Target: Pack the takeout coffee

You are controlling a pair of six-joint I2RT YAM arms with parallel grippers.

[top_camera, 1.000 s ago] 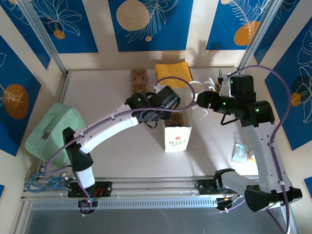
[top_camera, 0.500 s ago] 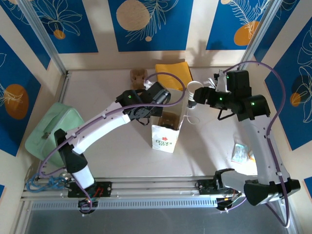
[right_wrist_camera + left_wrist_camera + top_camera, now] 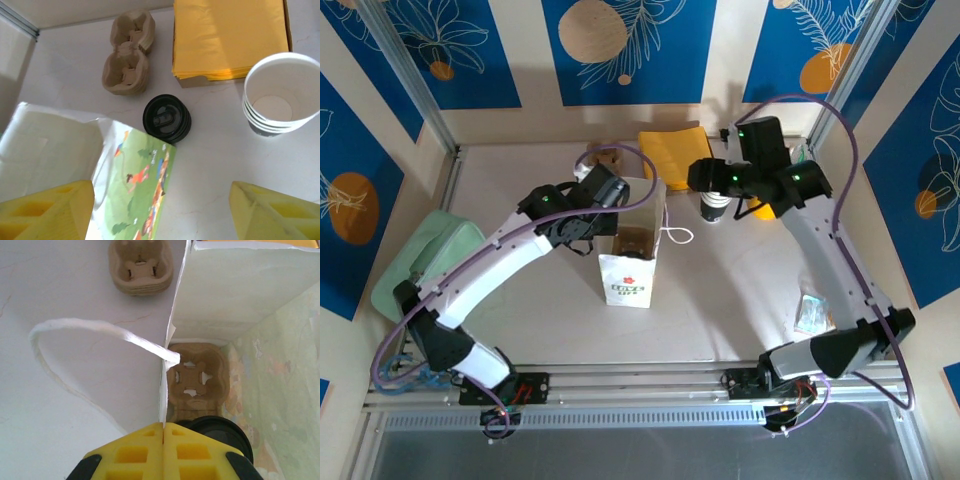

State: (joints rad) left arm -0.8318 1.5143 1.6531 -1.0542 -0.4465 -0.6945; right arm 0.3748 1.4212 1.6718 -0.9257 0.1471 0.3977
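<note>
The takeout coffee cups stand nested on the table, white with a dark base, below my right gripper. That gripper hangs open above the table with nothing between its fingers. In the top view the cups sit just below the right gripper. My left gripper is shut on the top edge of the white paper bag. Inside the bag lie a brown pulp carrier tray and a round black lidded thing. From above, the left gripper holds the bag at its back left rim.
A black lid lies by the bag's printed side. Spare pulp carriers and yellow napkins lie at the back. A green pouch sits far left, a small packet on the right.
My left gripper has dragged the bag to the left, still pinching its edge. My right arm has swung back and left, over the cups.
</note>
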